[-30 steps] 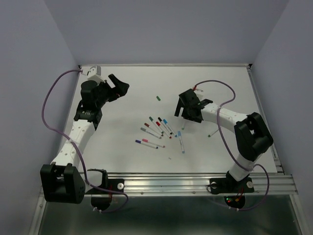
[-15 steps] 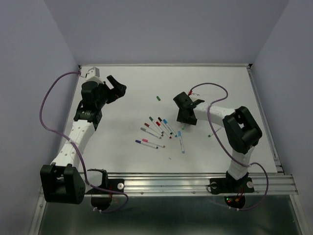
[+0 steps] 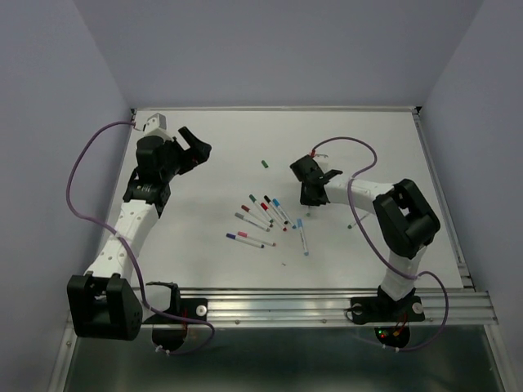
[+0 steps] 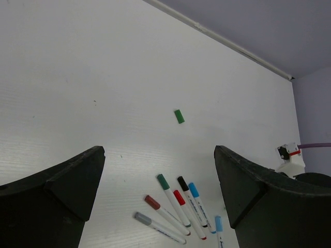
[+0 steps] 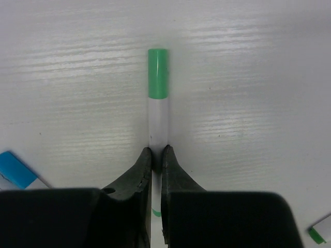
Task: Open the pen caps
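In the right wrist view my right gripper [image 5: 156, 152] is shut on the white barrel of a pen lying on the table, and the pen's green cap [image 5: 158, 72] sticks out beyond the fingertips. From above, that gripper [image 3: 310, 194] sits low just right of the pen cluster [image 3: 265, 214]. My left gripper [image 3: 196, 147] hangs open at the far left with nothing in it. In its wrist view the left gripper [image 4: 159, 151] looks down on capped pens: green [image 4: 163, 181], black [image 4: 183, 183], red [image 4: 179, 197], blue [image 4: 193, 189], dark red [image 4: 152, 202] and grey [image 4: 143, 218].
A loose green cap [image 3: 265, 163] lies alone behind the cluster, also the loose green cap [image 4: 179, 116] in the left wrist view. A blue cap [image 5: 15, 168] lies close to the left of my right fingers. The table's back rail [image 3: 278, 108] and side walls bound the table.
My right gripper has dropped to the table and closed from wide open onto the green-capped pen's barrel. The left arm barely moved.
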You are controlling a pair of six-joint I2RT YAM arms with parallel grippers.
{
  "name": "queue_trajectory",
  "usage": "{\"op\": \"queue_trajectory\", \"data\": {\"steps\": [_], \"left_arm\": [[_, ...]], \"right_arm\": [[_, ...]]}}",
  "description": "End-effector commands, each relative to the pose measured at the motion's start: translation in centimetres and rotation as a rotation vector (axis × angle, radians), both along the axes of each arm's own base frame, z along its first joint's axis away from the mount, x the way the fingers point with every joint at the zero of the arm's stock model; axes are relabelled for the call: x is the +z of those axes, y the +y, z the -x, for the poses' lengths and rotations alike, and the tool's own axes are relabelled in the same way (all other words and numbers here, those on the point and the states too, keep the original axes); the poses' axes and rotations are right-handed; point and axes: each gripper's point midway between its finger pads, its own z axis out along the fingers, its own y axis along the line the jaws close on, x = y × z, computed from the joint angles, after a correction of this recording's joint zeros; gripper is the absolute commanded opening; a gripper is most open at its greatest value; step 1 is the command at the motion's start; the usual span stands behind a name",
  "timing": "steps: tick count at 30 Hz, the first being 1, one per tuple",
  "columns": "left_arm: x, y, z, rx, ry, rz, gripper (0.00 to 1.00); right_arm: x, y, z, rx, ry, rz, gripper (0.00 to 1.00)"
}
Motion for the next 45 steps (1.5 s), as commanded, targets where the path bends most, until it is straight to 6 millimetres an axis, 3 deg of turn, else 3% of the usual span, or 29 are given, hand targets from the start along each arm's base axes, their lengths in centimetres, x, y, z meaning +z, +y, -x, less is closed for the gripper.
{"op": "queue_trajectory", "data": {"steps": [1, 2, 4, 5, 6, 8, 9, 14, 23, 28, 34, 36, 45], "left_arm": [[1.3, -1.3, -0.2, -0.068, -0.008, 0.023, 0.99], [1.2, -1.8, -0.1, -0.086, -0.003, 0.026, 0.99], [1.3, -2.9, 0.2, -0.112, -0.005, 0.046, 0.99], [1.5, -3.6, 0.4, -0.14, -0.011, 0.054, 0.99], [1.5, -4.2, 0.6, -0.165, -0.014, 0.06, 0.99], [2.0, -6.2, 1.2, -0.238, -0.037, 0.083, 0.99], [1.9, -7.3, 1.7, -0.281, -0.037, 0.097, 0.99], [2.9, -13.9, 3.7, -0.481, -0.078, 0.137, 0.99], [4.5, -18.9, 4.9, -0.605, -0.111, 0.23, 0.99], [4.2, -19.7, 4.5, -0.615, -0.097, 0.234, 0.95], [4.6, -21.2, 4.8, -0.651, -0.106, 0.257, 0.92], [4.8, -21.6, 4.9, -0.659, -0.112, 0.263, 0.73], [4.1, -22.1, 5.5, -0.678, -0.108, 0.26, 0.67]], "right_arm": [[-0.7, -0.3, 0.4, 0.195, -0.028, 0.057, 0.01], [1.0, 0.4, -0.8, 0.222, -0.112, 0.03, 0.01], [2.6, 0.4, -0.5, 0.282, -0.194, 0.011, 0.01], [4.8, 1.1, -1.6, 0.329, -0.298, -0.011, 0.01], [8.1, 1.9, -1.7, 0.367, -0.397, -0.068, 0.01], [9.8, 2.6, -0.9, 0.466, -0.456, -0.095, 0.01], [11.9, 3.5, -0.5, 0.505, -0.503, -0.151, 0.01], [14.7, 7.2, 2.4, 0.699, -0.517, -0.348, 0.01], [20.5, 9.9, 4.8, 0.762, -0.635, -0.623, 0.01], [22.5, 10.7, 6.0, 0.81, -0.661, -0.705, 0.01], [22.7, 11.3, 6.1, 0.816, -0.633, -0.747, 0.01], [22.6, 11.4, 6.1, 0.812, -0.618, -0.754, 0.01], [23.0, 11.7, 5.9, 0.804, -0.614, -0.774, 0.01]]}}
